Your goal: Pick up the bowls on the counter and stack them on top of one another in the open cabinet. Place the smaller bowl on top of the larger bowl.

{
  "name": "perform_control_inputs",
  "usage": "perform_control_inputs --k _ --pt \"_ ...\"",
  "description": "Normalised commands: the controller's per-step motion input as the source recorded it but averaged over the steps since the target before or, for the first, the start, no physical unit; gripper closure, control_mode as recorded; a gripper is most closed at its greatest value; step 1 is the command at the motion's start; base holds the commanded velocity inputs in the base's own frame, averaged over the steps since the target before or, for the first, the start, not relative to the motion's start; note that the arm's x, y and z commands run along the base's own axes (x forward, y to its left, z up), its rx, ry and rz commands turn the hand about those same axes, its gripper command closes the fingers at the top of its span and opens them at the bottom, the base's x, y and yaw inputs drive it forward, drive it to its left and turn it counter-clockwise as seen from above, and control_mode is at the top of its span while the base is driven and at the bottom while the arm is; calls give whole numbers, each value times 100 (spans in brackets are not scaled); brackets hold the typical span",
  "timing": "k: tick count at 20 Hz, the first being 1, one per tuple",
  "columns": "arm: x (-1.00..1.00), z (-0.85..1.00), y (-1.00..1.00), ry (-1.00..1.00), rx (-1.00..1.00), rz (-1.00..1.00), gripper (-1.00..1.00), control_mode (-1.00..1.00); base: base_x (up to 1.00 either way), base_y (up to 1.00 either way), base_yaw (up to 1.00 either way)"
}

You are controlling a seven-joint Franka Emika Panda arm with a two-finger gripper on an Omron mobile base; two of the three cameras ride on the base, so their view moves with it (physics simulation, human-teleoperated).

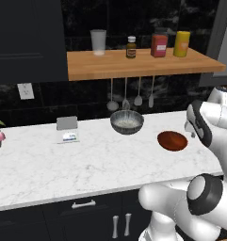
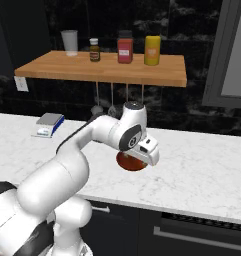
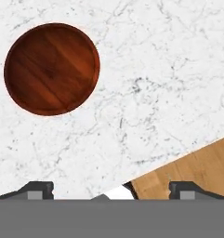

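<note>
**Bowl positions and gripper state**

The smaller bowl (image 1: 172, 140), glossy rust-red, sits upright on the counter (image 1: 86, 164), toward its right end. In the hand view it lies at upper left (image 3: 51, 69), with bare marble between it and the finger tips. The larger bowl (image 1: 127, 122), dark grey with a pale speckled inside, stands on the same counter, left of the red bowl and nearer the wall, apart from it. The open cabinet (image 1: 143, 63) runs along the black wall above both bowls and carries a pale cup (image 1: 98, 42), a brown bottle (image 1: 131, 47), a red container (image 1: 158, 45) and a yellow container (image 1: 182, 44).

The gripper (image 3: 111, 190) hangs above the counter with its jaws spread wide and nothing between them. Its exact height over the marble cannot be judged.
</note>
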Motion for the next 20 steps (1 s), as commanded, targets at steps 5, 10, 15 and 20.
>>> perform_control_inputs --k 5,10,15,20 --pt "56 -56 -2 12 0 -8 -100 -100 0 0 0" --pt "49 -46 0 0 4 0 -100 -100 0 0 0" --pt "21 -45 -9 -6 23 0 -100 -100 0 0 0" --pt "8 -15 -6 -9 17 1 -100 -100 0 0 0"
